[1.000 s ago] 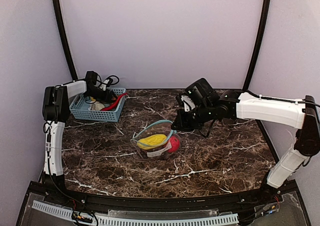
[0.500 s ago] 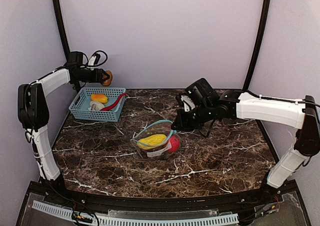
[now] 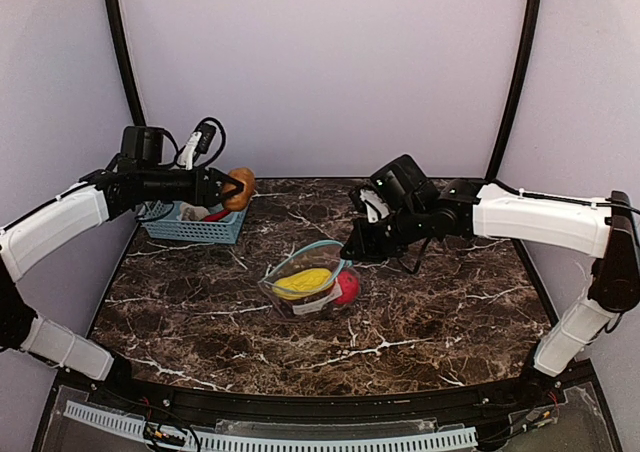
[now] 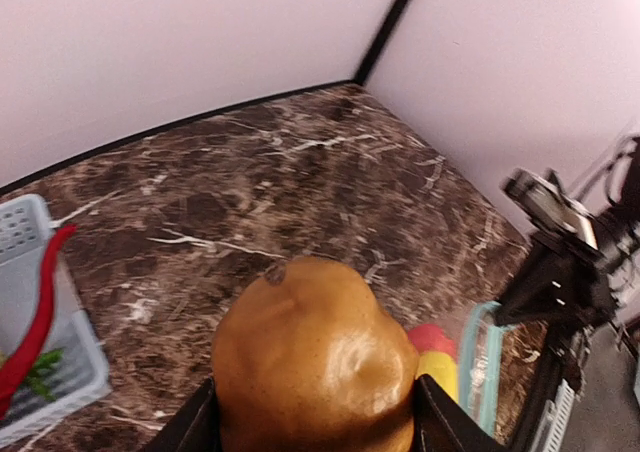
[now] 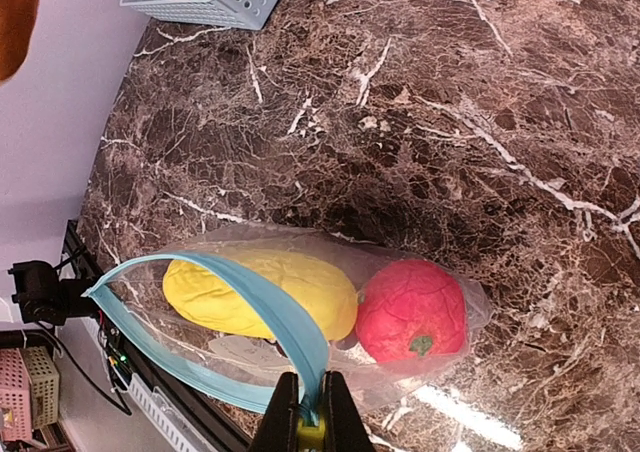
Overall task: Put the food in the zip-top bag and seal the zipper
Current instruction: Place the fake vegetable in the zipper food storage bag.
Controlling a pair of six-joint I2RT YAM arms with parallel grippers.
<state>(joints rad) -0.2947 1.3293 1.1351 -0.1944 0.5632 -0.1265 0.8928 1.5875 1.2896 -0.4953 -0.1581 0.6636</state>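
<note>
My left gripper (image 3: pixel 236 188) is shut on the brown oval piece (image 4: pixel 315 362), held in the air just right of the basket and left of the zip-top bag (image 3: pixel 305 290). The bag lies mid-table with its mouth held open. A yellow oblong piece (image 5: pixel 260 292) and a red round fruit (image 5: pixel 410 310) sit inside it. My right gripper (image 5: pixel 310 412) is shut on the teal zipper (image 5: pixel 291 323), lifting the upper lip into an arch. In the top view the right gripper (image 3: pixel 347 255) is at the bag's far right corner.
A blue mesh basket (image 3: pixel 195 228) stands at the back left, with a red chili (image 4: pixel 35 322) and a pale item in it. Black frame posts rise at both back corners. The right arm (image 3: pixel 540 217) stretches across the right half of the marble table (image 3: pixel 420 322).
The left gripper has lifted the brown piece out of the basket, then carried it right toward the bag. The right gripper and the bag have stayed still.
</note>
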